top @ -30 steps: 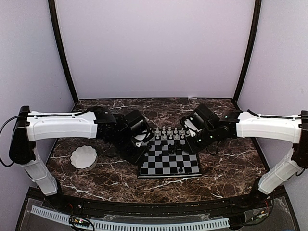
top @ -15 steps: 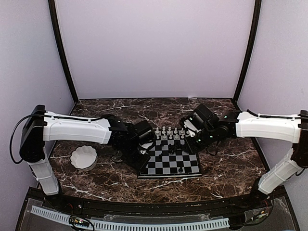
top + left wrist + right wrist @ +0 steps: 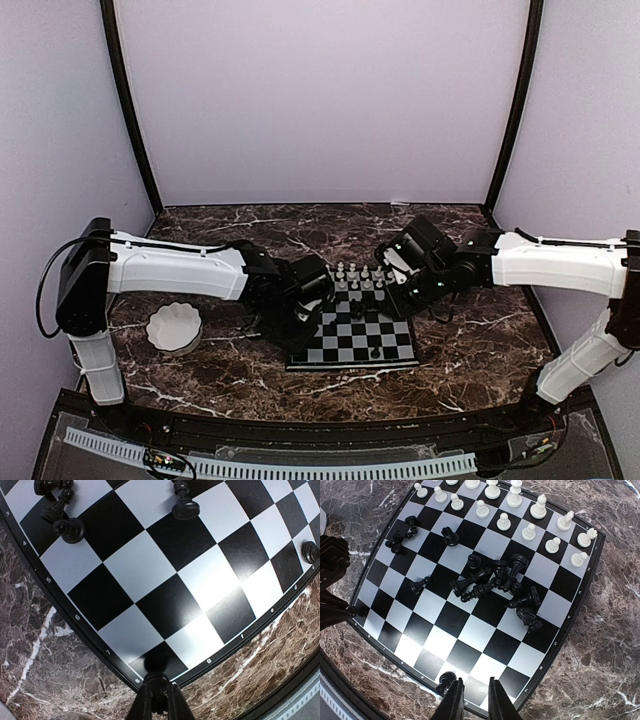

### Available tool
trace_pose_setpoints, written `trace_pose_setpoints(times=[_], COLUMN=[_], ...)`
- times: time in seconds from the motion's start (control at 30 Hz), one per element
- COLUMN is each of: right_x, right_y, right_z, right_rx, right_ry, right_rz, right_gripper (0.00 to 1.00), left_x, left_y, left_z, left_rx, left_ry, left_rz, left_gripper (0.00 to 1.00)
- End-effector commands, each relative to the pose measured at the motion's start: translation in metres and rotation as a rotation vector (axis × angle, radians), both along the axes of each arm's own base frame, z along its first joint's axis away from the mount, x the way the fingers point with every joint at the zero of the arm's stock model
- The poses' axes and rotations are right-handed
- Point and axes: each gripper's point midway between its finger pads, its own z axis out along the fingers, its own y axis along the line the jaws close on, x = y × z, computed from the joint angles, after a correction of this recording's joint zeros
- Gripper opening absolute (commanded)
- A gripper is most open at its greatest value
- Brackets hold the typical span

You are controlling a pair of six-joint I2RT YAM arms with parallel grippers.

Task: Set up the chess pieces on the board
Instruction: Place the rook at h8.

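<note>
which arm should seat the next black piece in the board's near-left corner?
Left: the left gripper is shut over that corner of the board, apparently pinching a black piece; the right gripper hangs open and empty by the right side.

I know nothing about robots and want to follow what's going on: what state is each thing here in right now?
board: lying flat.
left gripper: shut on a black piece over a corner square.
right gripper: slightly open, holding nothing.
white pieces: upright in two rows along one edge.
black pieces: mostly toppled in a heap mid-board.
bowl: upright, looks empty.
</note>
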Motion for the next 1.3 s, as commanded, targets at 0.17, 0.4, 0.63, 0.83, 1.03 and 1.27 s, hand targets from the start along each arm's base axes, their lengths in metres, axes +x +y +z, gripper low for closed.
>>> trace_pose_setpoints(times=[0.17, 0.4, 0.63, 0.83, 1.03, 1.27], right_x=[0.0056, 0.0058, 0.0062, 0.0064, 0.0067, 0.0067], right_y=[0.0019, 0.0016, 0.0002, 0.0002, 0.0012, 0.0012], right_z=[0.0089, 0.0087, 0.0091, 0.0091, 0.0094, 0.0098], right_rx=[0.028, 0.026, 0.023, 0.021, 0.021, 0.024], right_ry=[-0.030, -0.031, -0.035, -0.036, -0.037, -0.038], right_rz=[-0.015, -0.017, -0.021, -0.020, -0.017, -0.018], right_gripper=[0.19, 0.19, 0.19, 0.19, 0.19, 0.19], left_x=[-0.0012, -0.0020, -0.0018, -0.0008, -0.0007, -0.0018], left_y=[-0.0042, -0.0050, -0.0069, -0.0069, -0.0068, -0.0063], left_z=[0.0030, 0.0007, 0.0002, -0.0005, -0.0011, -0.0019], left_rx=[0.006, 0.008, 0.007, 0.013, 0.017, 0.019], left_ry=[0.005, 0.013, 0.015, 0.013, 0.013, 0.019], left_rz=[-0.027, -0.030, -0.036, -0.037, -0.040, -0.041], left_gripper=[0.01, 0.01, 0.10, 0.10, 0.11, 0.16])
